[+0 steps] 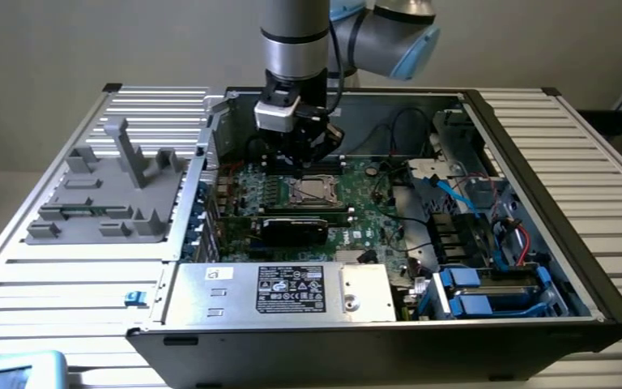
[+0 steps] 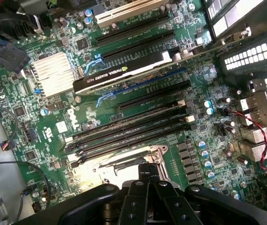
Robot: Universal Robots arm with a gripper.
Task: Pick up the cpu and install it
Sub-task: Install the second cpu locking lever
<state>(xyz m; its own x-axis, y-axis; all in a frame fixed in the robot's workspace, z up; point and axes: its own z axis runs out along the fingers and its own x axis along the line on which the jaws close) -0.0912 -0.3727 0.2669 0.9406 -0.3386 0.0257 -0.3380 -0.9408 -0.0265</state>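
okay, status:

- the gripper (image 1: 308, 159) is hanging inside the open pc case (image 1: 527, 146), just above the far edge of the cpu socket (image 1: 313, 191) on the green motherboard (image 1: 371, 215).
- its fingers are sitting pressed together; in the wrist view the black fingertips (image 2: 148, 174) are meeting with no gap showing between them.
- the cpu (image 1: 313, 192) is showing as a dull silver square in the socket frame, just below the gripper in the exterior view. can't say from here whether the fingertips are touching it or just hovering over it; the wrist view is mostly blocked there by the gripper body (image 2: 148, 180).
- in the wrist view the bright metal socket frame (image 2: 124, 164) is lying right under the fingertips, with the long black memory slots (image 2: 129, 129) running beside it.
- the black graphics card (image 1: 295, 228) is sitting in its slot on the near side of the socket; its nvidia label is reading in the wrist view (image 2: 124, 72).
- the silver power supply box (image 1: 279, 290) with the white label is sitting along the near wall of the case.
- a grey parts fixture (image 1: 111, 190) is resting on the slatted table (image 1: 52, 275) to the exterior view's left, right beside the case.
- blue drive caddies (image 1: 484, 292) are sitting in the case corner at the exterior view's right.
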